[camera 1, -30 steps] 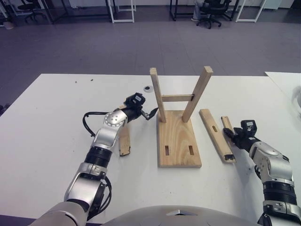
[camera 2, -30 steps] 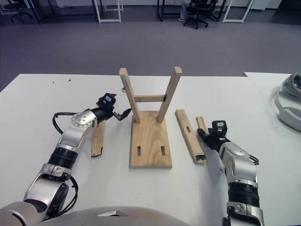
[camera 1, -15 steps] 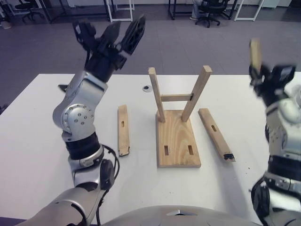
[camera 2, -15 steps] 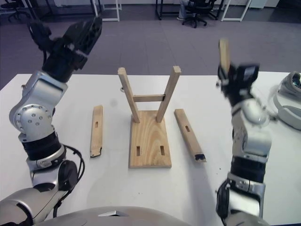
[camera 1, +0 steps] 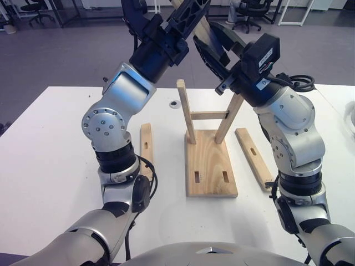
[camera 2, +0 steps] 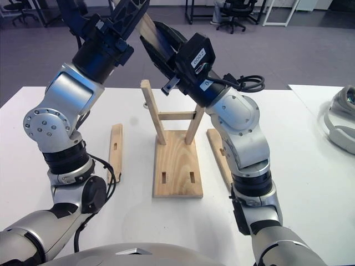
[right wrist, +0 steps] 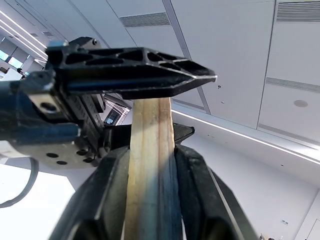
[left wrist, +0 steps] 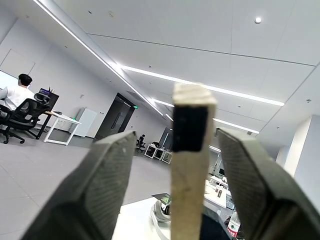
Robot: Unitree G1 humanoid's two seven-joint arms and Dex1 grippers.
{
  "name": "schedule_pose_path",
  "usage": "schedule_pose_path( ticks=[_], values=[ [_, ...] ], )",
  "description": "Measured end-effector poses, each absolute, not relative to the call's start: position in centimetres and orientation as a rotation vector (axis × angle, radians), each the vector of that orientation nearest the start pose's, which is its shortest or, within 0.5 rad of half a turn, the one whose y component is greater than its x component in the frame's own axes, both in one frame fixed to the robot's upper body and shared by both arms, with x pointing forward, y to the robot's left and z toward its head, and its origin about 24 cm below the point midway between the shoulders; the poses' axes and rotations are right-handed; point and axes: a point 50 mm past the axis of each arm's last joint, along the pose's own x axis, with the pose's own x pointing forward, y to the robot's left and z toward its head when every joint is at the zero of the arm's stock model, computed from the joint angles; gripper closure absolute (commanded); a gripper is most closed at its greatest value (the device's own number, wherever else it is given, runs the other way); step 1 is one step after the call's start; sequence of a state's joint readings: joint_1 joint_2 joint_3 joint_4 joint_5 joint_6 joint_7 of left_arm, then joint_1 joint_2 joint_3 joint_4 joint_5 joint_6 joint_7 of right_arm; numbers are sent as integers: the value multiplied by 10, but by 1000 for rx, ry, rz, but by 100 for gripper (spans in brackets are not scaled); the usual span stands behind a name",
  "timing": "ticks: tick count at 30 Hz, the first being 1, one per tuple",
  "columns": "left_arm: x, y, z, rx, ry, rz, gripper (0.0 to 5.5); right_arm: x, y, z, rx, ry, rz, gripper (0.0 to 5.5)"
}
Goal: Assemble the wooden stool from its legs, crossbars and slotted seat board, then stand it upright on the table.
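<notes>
The slotted seat board point(camera 1: 211, 166) lies flat on the white table with two legs point(camera 1: 186, 111) point(camera 1: 233, 116) standing in it, joined by a crossbar point(camera 1: 209, 115). One loose leg point(camera 1: 146, 149) lies to its left and another point(camera 1: 252, 155) to its right. High above the stool, my right gripper point(right wrist: 150, 150) is shut on a second crossbar point(camera 2: 147, 25). My left gripper point(left wrist: 176, 135) is open, and its two fingers point(left wrist: 107, 190) straddle that crossbar's free end with a gap on each side.
A white headset-like object point(camera 2: 341, 119) rests on the neighbouring table at the far right. A small dark disc point(camera 1: 175, 104) lies behind the stool. Bare tabletop point(camera 1: 55, 144) stretches to the left and along the front.
Both raised arms have swung inward above the stool. The right gripper has carried the crossbar leftward, and its end now sits between the left gripper's open fingers.
</notes>
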State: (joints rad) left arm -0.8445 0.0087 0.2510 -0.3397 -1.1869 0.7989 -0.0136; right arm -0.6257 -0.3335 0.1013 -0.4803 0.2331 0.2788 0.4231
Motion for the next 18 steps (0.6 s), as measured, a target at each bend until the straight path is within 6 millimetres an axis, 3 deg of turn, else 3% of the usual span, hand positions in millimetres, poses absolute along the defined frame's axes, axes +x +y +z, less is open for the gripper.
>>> schedule_pose_path(
  ticks=[10, 13, 18],
  values=[
    [271, 83, 296, -778, -314, -990, 500, 259, -95, 272, -323, -730, 746, 418],
    [271, 85, 294, -774, -310, -985, 510, 259, -95, 271, -327, -726, 748, 418],
    [273, 93, 294, -779, -330, -954, 510, 259, -95, 270, -342, -715, 751, 305]
  ],
)
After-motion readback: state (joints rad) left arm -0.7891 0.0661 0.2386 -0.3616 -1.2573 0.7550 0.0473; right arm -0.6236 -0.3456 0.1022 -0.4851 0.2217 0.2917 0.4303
